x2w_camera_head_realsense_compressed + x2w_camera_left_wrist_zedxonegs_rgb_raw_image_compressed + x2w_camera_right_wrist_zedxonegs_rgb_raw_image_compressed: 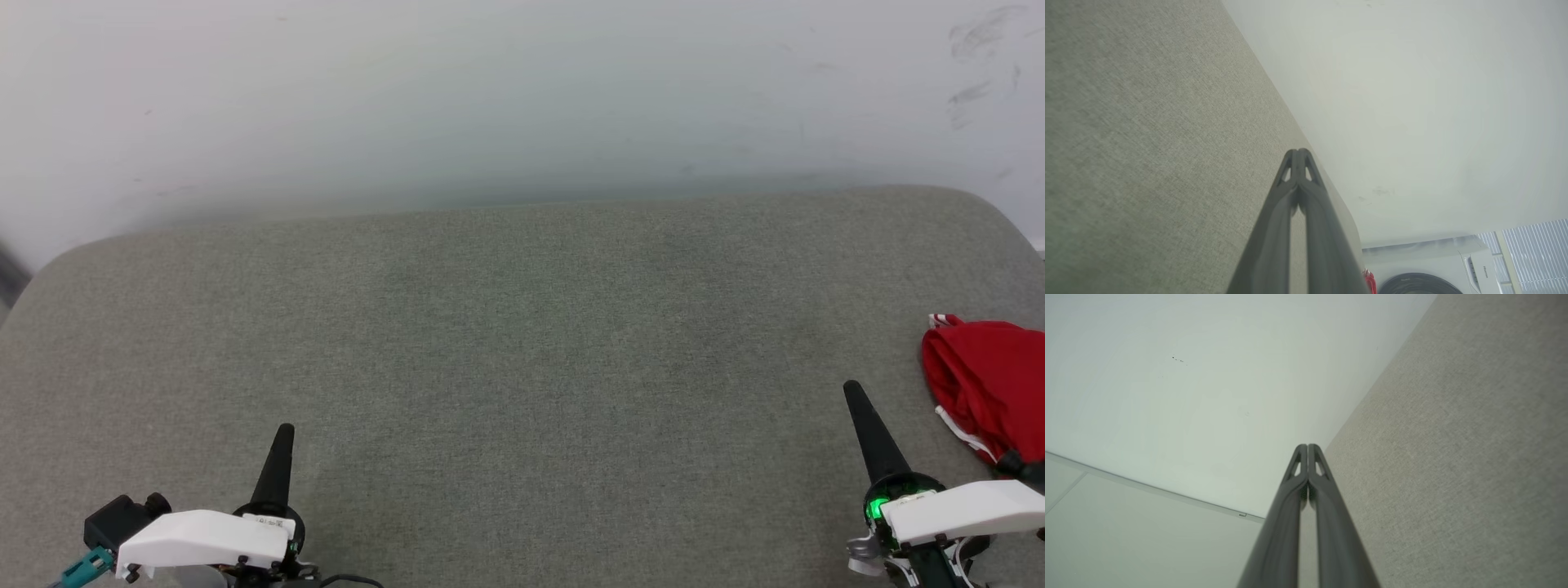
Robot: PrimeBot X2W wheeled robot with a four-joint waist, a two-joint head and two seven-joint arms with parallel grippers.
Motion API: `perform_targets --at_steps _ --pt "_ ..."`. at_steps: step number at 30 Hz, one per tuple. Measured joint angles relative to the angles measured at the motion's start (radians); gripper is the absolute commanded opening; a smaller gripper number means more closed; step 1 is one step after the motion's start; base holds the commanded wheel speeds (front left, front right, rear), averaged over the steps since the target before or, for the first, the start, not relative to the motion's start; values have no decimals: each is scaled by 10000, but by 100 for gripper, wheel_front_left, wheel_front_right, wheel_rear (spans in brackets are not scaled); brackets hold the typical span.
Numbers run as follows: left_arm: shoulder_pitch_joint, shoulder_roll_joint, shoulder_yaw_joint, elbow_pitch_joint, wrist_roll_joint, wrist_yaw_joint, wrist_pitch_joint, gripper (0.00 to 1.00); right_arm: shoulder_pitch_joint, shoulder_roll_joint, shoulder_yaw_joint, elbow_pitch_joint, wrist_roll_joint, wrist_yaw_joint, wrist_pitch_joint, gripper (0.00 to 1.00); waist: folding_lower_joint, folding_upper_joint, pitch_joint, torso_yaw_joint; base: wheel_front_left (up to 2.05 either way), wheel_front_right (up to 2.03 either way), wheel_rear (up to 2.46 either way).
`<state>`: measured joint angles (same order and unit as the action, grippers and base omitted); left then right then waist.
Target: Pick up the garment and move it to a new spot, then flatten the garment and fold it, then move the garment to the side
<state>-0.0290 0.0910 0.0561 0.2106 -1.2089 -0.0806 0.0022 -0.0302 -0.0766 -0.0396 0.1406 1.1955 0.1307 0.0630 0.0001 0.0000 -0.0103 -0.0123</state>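
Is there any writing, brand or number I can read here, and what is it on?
"Hisense": small and sideways, on the white appliance with a dark round door, in the left wrist view.
Tiny white sticker at the base of the left dark fingers, in the head view: too small to read.
No other text is legible.

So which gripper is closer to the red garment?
Right. The right gripper sits just left of the garment, apart from it; the left gripper is far across the cushion.

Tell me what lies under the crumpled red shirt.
The crumpled red fabric shirt rests on the grey woven upholstered surface. Anything beneath its folds is hidden, and its right part runs off frame.
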Motion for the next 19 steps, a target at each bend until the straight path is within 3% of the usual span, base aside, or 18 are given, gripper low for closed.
perform_targets --at_steps 19 --pt "-329 -155 240 134 -1661 -222 479 0 -289 2 -159 428 1833 0 84 0 -1 0 49 45 0 0 0"
